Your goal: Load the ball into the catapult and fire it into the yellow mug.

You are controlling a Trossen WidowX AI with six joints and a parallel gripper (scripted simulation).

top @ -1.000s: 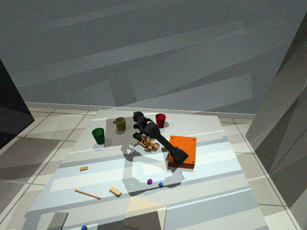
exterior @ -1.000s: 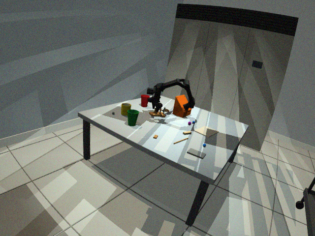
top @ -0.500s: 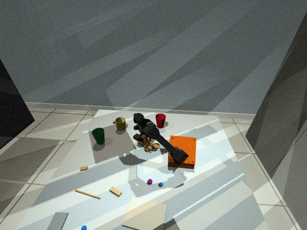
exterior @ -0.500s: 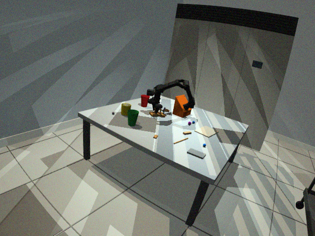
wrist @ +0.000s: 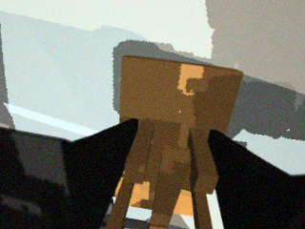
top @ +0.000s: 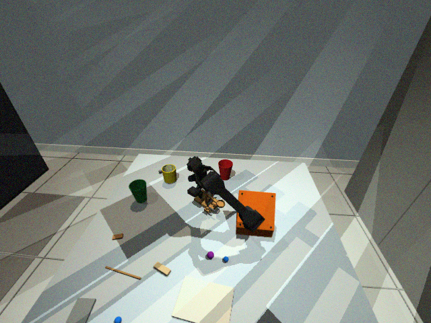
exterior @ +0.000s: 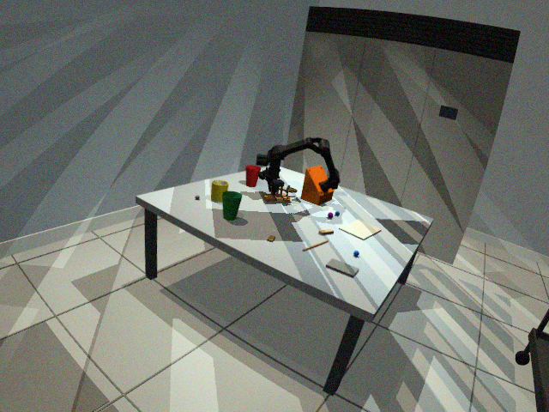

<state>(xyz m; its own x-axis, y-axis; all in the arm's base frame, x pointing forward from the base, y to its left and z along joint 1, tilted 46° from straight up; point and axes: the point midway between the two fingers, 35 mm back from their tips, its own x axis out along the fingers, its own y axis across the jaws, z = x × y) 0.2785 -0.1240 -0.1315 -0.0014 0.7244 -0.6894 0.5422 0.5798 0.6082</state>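
The wooden catapult (top: 211, 204) (exterior: 277, 198) (wrist: 152, 91) stands on the table, its round cup pointing towards the orange wedge. My gripper (top: 204, 195) (exterior: 277, 188) (wrist: 172, 131) points down over it and is shut on the catapult's upright frame, with a black finger at each side. The yellow mug (top: 169, 175) (exterior: 218, 191) stands upright at the back left. A purple ball (top: 210, 254) (exterior: 330, 215) and a blue ball (top: 225, 259) (exterior: 337, 214) lie close together, away from the catapult. Another blue ball (top: 118, 319) (exterior: 356, 253) lies near the grey slab. Which ball is meant cannot be told.
A green cup (top: 138, 191) (exterior: 231, 206) and a red cup (top: 225, 169) (exterior: 252, 176) stand either side of the mug. The orange wedge (top: 264, 204) (exterior: 311, 188) is beside the arm's base. A cream panel (top: 205, 300) (exterior: 359, 229), a grey slab (top: 82, 309) (exterior: 342, 268) and small wooden pieces lie around.
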